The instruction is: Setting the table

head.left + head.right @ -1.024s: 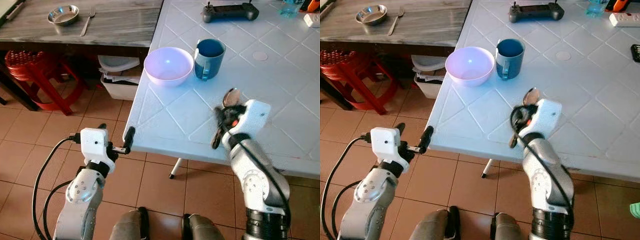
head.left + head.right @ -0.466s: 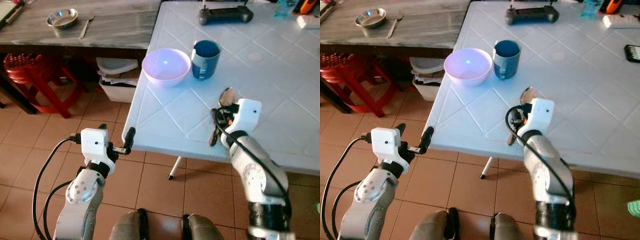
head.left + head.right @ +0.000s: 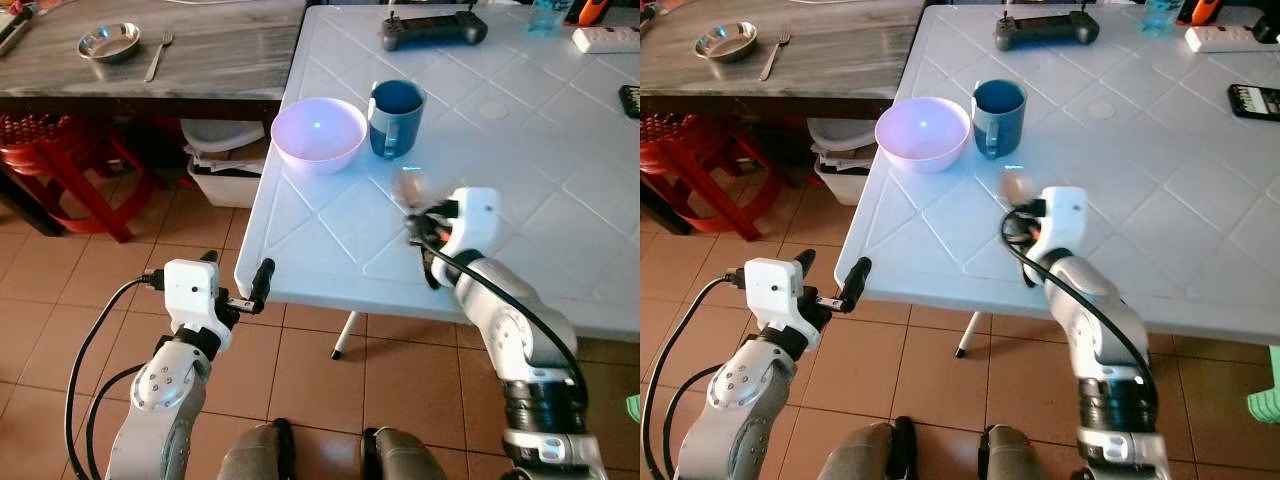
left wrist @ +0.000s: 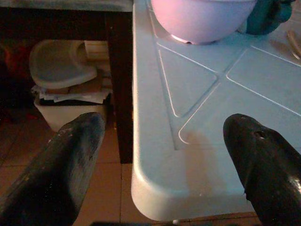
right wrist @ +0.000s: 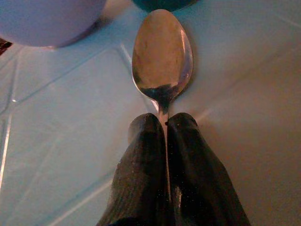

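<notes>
Spoon is pinched at its handle by right gripper, fingers pressed together on it, bowl end sticking out just ahead over the white counter. Head views blur the spoon; right wrist view shows it sharp, w/ lilac bowl & blue mug just beyond the tip. Left gripper sits at counter's near corner, fingers spread, one each side of the edge. Left wrist view also shows a bin under the dark table beside the counter.
</notes>
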Motion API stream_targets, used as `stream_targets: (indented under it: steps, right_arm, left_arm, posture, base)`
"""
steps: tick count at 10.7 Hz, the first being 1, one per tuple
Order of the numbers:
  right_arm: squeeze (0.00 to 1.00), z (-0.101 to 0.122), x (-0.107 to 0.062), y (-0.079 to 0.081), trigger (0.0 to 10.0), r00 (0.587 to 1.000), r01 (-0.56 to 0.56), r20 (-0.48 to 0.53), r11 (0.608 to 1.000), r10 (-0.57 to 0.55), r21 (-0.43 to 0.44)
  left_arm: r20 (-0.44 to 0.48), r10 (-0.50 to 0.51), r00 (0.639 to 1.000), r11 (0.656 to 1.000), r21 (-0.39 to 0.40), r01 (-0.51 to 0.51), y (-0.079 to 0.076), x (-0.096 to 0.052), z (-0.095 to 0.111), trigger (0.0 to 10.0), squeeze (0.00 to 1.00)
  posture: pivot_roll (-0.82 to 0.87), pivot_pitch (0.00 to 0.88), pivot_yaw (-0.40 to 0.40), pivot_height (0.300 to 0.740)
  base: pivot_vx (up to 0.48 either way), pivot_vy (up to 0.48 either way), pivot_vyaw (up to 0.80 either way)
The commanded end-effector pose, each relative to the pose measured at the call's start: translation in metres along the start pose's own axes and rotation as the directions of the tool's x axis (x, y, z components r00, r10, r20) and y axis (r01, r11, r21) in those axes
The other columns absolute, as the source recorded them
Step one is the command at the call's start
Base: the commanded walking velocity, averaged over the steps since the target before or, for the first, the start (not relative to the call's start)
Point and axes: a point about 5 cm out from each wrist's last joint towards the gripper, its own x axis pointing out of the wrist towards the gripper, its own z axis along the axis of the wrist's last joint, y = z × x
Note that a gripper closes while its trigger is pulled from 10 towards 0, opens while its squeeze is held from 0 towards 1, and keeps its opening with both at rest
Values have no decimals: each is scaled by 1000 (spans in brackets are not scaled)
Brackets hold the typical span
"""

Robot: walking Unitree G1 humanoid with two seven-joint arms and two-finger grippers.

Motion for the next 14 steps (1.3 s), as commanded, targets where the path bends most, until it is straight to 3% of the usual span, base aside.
stream_targets:
  steps: [1, 4, 6, 9, 12, 14]
  right_arm:
    - [0, -50, 1, -3, 0, 970, 16, -241, 999, -6, 40]
    - [0, -56, -2, -1, 0, 962, -20, -269, 996, 44, 92]
    - [0, -64, -11, 10, 0, 959, -40, -272, 986, 83, 162]
    - [0, -44, -29, 23, 0, 990, -52, -115, 971, 80, 232]
    - [0, -31, -37, 29, 0, 997, -57, -39, 977, 66, 203]
    - [0, -32, -36, 22, 0, 998, -8, -59, 985, 19, 172]
  left_arm:
    - [-9, -4, 1000, 1000, 7, 4, 1, -3, 0, 10000, 0]
    - [-14, -8, 1000, 1000, 4, 8, 0, -3, 0, 10000, 0]
    - [-25, -12, 1000, 1000, -7, 12, -3, -5, -3, 10000, 0]
    - [-29, -4, 1000, 1000, -12, 3, -2, -3, -6, 10000, 0]
    - [-25, -9, 1000, 1000, -21, 8, -5, 1, -8, 10000, 0]
    - [-22, -12, 1000, 1000, -22, 11, -7, 2, -8, 10000, 0]
  posture:
    - [54, 210, 104, 740]
    - [54, 212, 93, 740]
    - [50, 204, 86, 740]
    - [32, 183, 70, 740]
    - [17, 179, 64, 740]
    - [16, 177, 60, 740]
  base:
    - [0, 0, 0]
    - [0, 0, 0]
    - [0, 0, 0]
    - [0, 0, 0]
    - [0, 0, 0]
    - [0, 0, 0]
